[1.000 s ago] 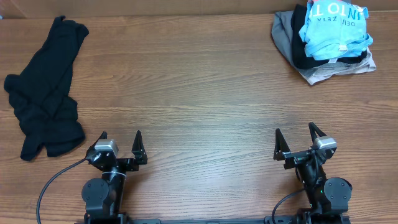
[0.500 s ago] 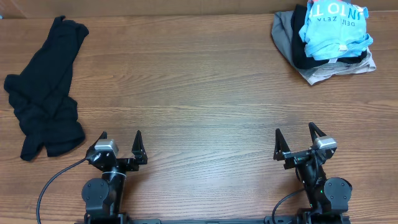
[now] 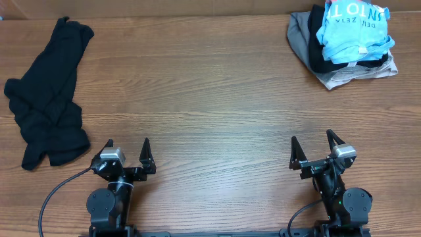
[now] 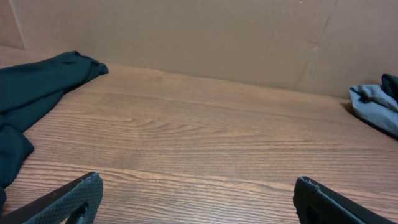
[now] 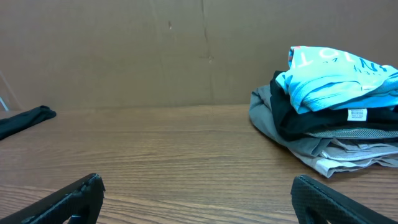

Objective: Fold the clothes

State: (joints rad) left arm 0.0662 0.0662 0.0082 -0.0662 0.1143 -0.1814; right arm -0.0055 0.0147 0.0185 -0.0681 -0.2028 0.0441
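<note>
A crumpled black garment point(image 3: 49, 99) lies at the far left of the table; it also shows in the left wrist view point(image 4: 34, 87). A pile of clothes sits at the far right corner: a light blue T-shirt point(image 3: 352, 29) with white and blue lettering on top, black and grey garments point(image 3: 301, 36) beneath it. The pile shows in the right wrist view point(image 5: 329, 118). My left gripper point(image 3: 127, 146) is open and empty near the front edge. My right gripper point(image 3: 311, 143) is open and empty near the front edge, far from the pile.
The wooden table point(image 3: 204, 99) stretches between the two piles. A cardboard wall point(image 5: 124, 50) stands behind the table's far edge. A black cable point(image 3: 56, 191) runs from the left gripper.
</note>
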